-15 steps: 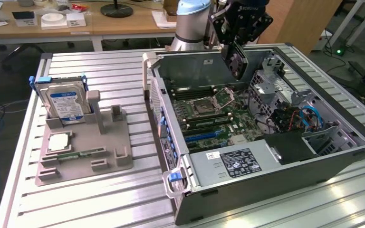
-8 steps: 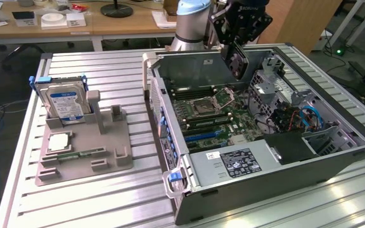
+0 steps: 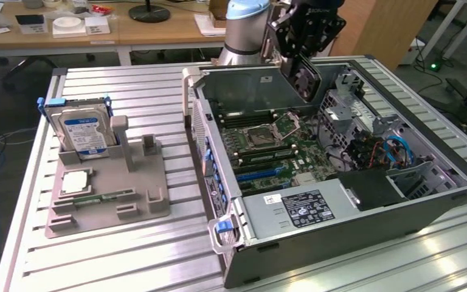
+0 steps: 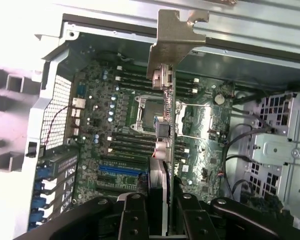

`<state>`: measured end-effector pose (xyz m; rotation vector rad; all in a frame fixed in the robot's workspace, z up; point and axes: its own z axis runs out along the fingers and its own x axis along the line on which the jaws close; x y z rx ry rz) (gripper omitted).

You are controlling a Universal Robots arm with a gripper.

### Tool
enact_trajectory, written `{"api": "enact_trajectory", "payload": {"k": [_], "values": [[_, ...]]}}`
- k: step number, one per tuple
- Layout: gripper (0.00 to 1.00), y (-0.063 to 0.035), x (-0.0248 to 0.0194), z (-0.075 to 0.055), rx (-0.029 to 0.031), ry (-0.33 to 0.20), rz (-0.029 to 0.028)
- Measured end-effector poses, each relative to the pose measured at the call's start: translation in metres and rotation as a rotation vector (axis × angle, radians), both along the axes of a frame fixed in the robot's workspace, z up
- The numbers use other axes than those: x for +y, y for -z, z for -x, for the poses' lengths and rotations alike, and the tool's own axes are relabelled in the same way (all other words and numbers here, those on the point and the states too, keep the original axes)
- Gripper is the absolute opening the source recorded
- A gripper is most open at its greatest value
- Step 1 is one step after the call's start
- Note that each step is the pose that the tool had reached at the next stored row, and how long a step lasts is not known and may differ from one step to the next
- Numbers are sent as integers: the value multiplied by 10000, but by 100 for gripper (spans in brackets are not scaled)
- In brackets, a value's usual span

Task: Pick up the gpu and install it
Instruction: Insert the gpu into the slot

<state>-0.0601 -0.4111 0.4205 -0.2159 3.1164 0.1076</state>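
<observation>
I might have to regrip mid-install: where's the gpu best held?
Across its two flat faces at the end away from the bracket, coming from above: the gpu is thin and flat, and its bracket probably must stay free. The gripper clamps it that way now.

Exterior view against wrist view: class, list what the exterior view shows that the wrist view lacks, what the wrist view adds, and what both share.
Exterior view: the grey holder with the hard drive standing in it, the power supply, and the arm over the open computer case. Wrist view: the silver bracket of the gpu seen end-on, and the gripper shut on the card. Both: the motherboard, its CPU socket and the blue slot.
</observation>
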Motion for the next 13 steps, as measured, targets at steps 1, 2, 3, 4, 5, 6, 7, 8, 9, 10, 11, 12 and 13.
{"api": "enact_trajectory", "payload": {"k": [1, 2, 3, 4, 5, 6, 7, 8, 9, 10, 11, 12, 13], "values": [[27, 0, 0, 0, 0, -152, 0], [27, 0, 0, 0, 0, -301, 0], [27, 0, 0, 0, 0, -454, 1], [27, 0, 0, 0, -1, -626, 0], [27, 0, 0, 0, -1, -771, 0], [27, 0, 0, 0, -1, -949, 0], [27, 0, 0, 0, 0, -1112, 0], [27, 0, 0, 0, -1, -1274, -1], [27, 0, 0, 0, 0, -1437, -1], [27, 0, 0, 0, -1, -1599, -1], [27, 0, 0, 0, -1, -1762, 0], [27, 0, 0, 0, -1, -1935, -1], [27, 0, 0, 0, -1, -2097, -1]]}}
